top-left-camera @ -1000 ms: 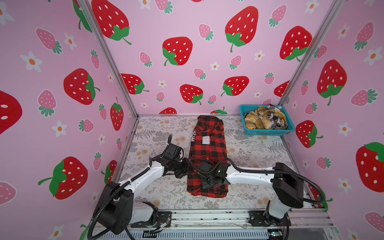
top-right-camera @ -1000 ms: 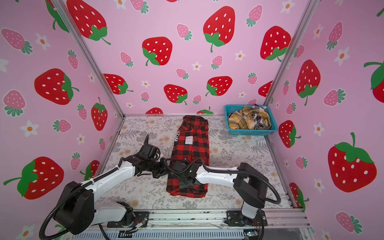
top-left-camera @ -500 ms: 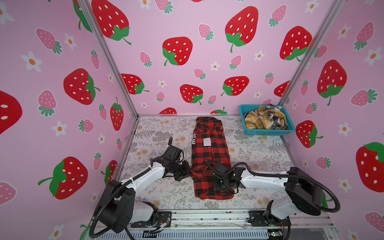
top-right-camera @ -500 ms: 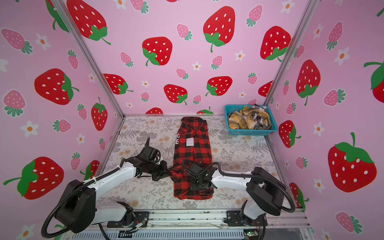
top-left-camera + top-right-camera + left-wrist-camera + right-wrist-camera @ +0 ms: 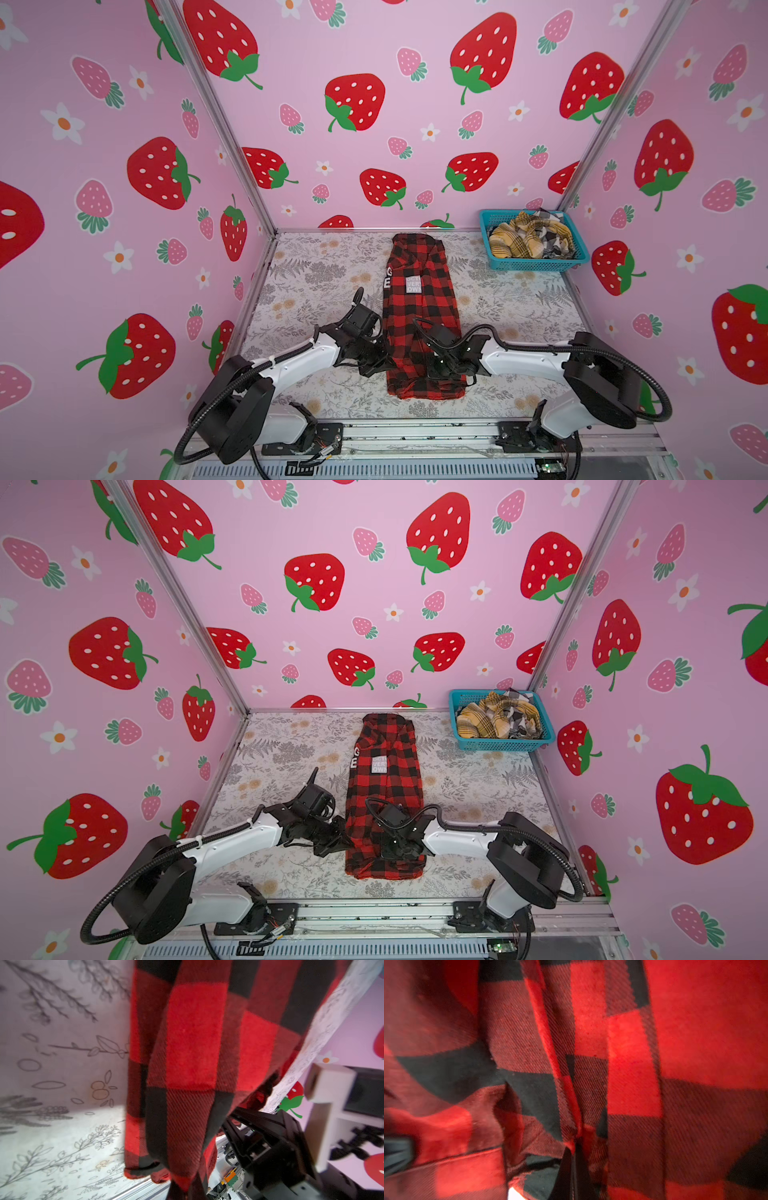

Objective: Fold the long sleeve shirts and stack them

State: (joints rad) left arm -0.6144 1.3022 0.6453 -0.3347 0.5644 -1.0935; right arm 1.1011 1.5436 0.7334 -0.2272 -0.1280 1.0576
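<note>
Red-and-black buffalo-check flannel shirt [image 5: 419, 307] [image 5: 384, 787], folded into a long narrow strip, lies lengthwise at the centre of both top views on the grey floral-printed surface [image 5: 316, 274]. Its collar end points toward the back wall and its hem end toward the lower centre of the frame. White block lettering [image 5: 413, 284] shows on its upper half.

Left pincer [image 5: 382, 363], at lower centre-left, meets the strip's left edge near the hem, jaws closed. In the left wrist view the shirt [image 5: 187, 1064] hangs clear of the surface and gathers toward the bottom edge of the frame, where it is pinched.

Right pincer [image 5: 436, 372], at lower centre, sits over the strip's right half near the hem. In the right wrist view its dark fingers [image 5: 566, 1169] are pressed together on a fold of the shirt, which fills the frame.

Turquoise plastic mesh basket [image 5: 536, 264] stands in the back right corner of the surface, at centre right of both top views and well apart from the strip. It holds a crumpled mustard-yellow plaid shirt [image 5: 511, 245] and a black-and-white plaid shirt [image 5: 555, 235], heaped together.
</note>
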